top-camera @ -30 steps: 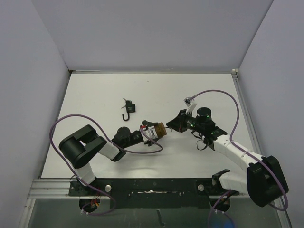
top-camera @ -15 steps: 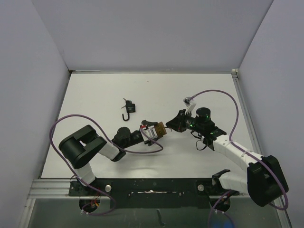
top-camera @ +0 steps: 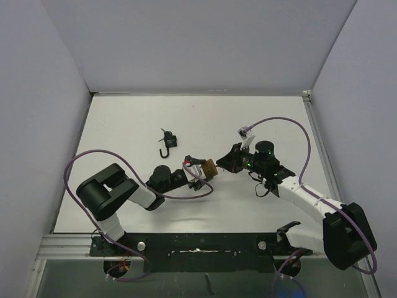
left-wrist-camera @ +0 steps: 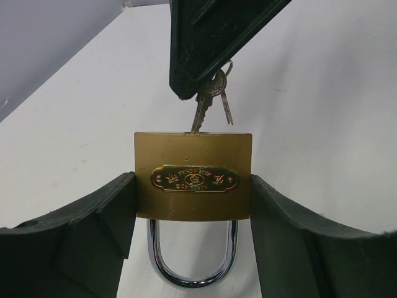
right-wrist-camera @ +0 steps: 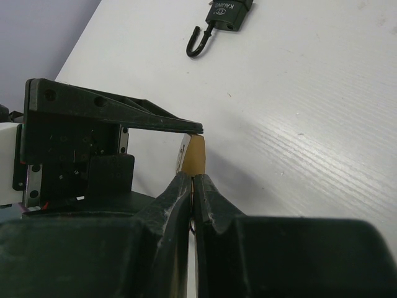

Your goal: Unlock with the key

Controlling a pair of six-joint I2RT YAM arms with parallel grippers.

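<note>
A brass padlock (left-wrist-camera: 193, 176) with a chrome shackle (left-wrist-camera: 192, 257) is clamped by its sides in my left gripper (left-wrist-camera: 193, 205). It also shows in the top view (top-camera: 208, 167) and the right wrist view (right-wrist-camera: 195, 155). My right gripper (right-wrist-camera: 193, 186) is shut on a key (left-wrist-camera: 201, 112) whose blade enters the padlock's top edge. A second key (left-wrist-camera: 226, 105) hangs on the same ring. In the top view my right gripper (top-camera: 224, 162) meets the left gripper (top-camera: 197, 171) at mid-table. The shackle looks closed.
A small black padlock with an open hook-shaped shackle (top-camera: 168, 143) lies on the white table (top-camera: 124, 124) at the back left; it also shows in the right wrist view (right-wrist-camera: 220, 22). Purple cables loop over both arms.
The brass padlock and left gripper have not moved. The right gripper has held still. The black padlock has not moved.
</note>
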